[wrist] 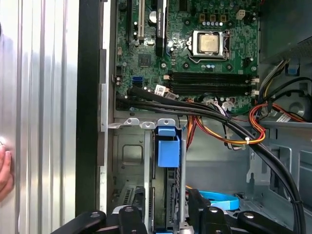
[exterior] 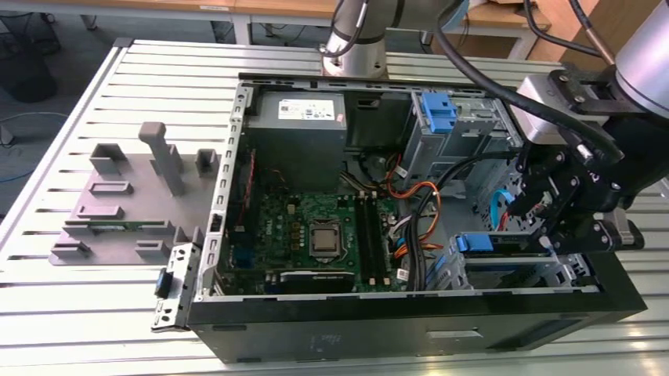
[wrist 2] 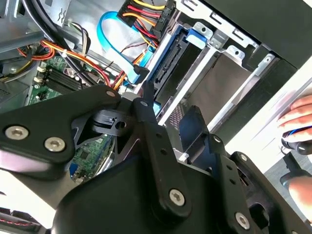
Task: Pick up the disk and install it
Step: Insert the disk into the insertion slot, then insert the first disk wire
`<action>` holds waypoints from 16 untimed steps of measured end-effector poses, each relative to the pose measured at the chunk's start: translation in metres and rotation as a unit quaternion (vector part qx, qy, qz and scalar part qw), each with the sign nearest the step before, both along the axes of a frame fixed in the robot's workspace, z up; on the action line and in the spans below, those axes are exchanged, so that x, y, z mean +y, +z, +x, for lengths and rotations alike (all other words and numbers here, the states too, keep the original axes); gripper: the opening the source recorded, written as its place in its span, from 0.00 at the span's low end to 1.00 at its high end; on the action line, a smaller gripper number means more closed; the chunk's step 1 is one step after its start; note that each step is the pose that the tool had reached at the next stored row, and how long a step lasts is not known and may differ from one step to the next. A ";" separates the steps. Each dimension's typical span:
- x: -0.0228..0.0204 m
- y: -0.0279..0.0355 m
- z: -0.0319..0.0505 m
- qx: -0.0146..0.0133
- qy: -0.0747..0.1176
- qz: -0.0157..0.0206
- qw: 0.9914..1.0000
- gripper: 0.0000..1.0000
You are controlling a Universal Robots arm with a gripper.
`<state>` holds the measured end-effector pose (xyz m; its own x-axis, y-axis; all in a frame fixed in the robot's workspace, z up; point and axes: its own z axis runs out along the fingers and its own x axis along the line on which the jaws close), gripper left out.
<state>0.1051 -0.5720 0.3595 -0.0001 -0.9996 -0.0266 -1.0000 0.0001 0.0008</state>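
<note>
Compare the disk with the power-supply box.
Size: the power-supply box is bulkier than the disk, a slim slab. Colour: the box is dark grey with a white sticker; the disk carries a blue frame. Place: the box fills the case's corner at the exterior view's upper left; the disk sits edgewise in the drive cage at its right. Both lie inside the open case.

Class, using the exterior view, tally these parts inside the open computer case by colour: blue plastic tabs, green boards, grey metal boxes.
Blue plastic tabs: 2
Green rectangular motherboard: 1
Grey metal power-supply box: 1
Total: 4
</note>
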 end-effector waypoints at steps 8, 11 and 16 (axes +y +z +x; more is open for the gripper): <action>0.0011 -0.0013 -0.0001 0.000 0.000 0.000 1.000 0.48; 0.0011 -0.0009 -0.0001 0.000 0.000 0.000 1.000 0.48; 0.0011 -0.0007 -0.0001 0.000 0.000 0.000 1.000 0.48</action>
<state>0.1050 -0.5709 0.3589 -0.0002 -0.9996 -0.0268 -1.0000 0.0002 0.0007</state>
